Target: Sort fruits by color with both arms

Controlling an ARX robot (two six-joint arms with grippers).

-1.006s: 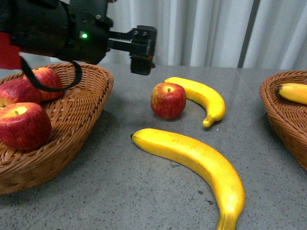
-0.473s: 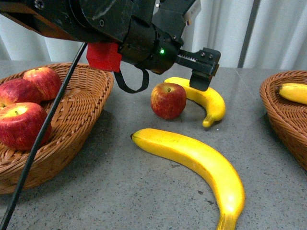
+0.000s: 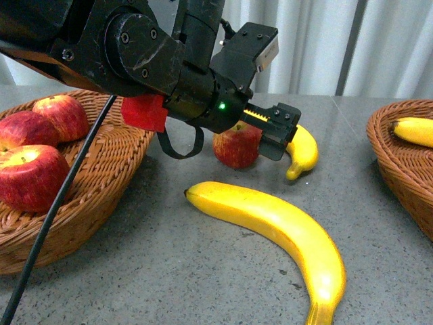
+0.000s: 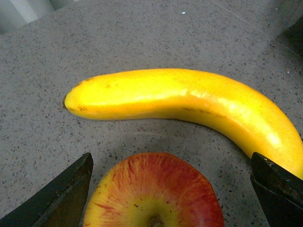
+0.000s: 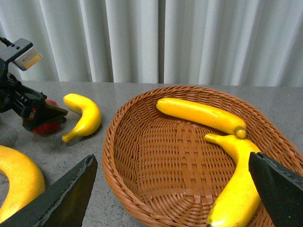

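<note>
A red apple (image 3: 233, 147) sits mid-table, and my open left gripper (image 3: 252, 139) hangs over it with a jaw on each side. In the left wrist view the apple (image 4: 156, 194) lies between the fingers, apart from both. A small banana (image 3: 302, 150) lies just behind it and also shows in the left wrist view (image 4: 180, 101). A much larger banana (image 3: 277, 227) lies nearer the front. My open, empty right gripper (image 5: 173, 189) hovers over the right basket (image 5: 142, 156), which holds two bananas (image 5: 199, 113).
The left wicker basket (image 3: 101, 176) holds three red apples (image 3: 30, 176). The right basket's rim (image 3: 399, 162) shows at the table's right edge with a banana (image 3: 414, 131) in it. White curtains hang behind the grey table.
My left arm has swung right, from over the left basket to the loose apple, and lowered until its open jaws straddle it. The fruits have not moved.
</note>
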